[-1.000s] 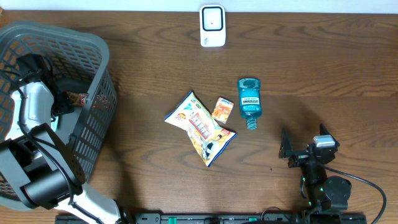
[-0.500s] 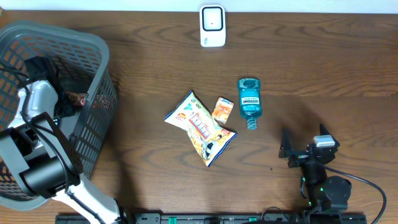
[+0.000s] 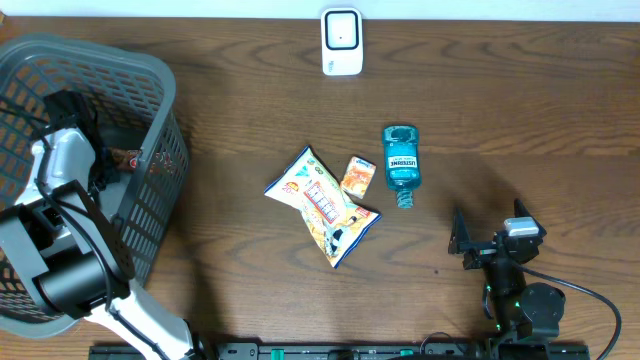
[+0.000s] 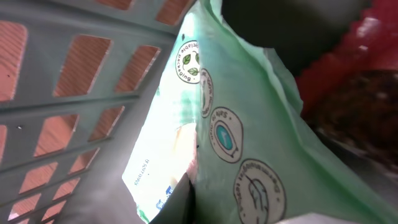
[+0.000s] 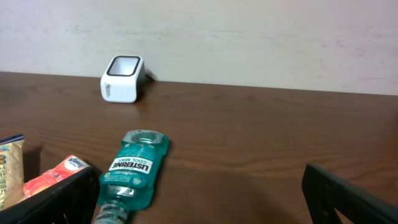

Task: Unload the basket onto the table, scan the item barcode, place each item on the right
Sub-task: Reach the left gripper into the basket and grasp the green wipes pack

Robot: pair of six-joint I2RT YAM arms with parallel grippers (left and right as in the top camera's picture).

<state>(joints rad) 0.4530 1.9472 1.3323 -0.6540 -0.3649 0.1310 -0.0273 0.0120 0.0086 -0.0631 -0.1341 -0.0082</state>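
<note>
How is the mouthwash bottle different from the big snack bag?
The mouthwash bottle is teal, see-through and lies straight, cap toward the robot; the snack bag is yellow, opaque and lies diagonally. The bag is bigger than the bottle. Both lie flat on the table.

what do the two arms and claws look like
Left arm: white shells over black and dark grey joints. Right arm: black, with a silver block near the wrist, a green light and a black cable. Right claw: flat black fingers.
</note>
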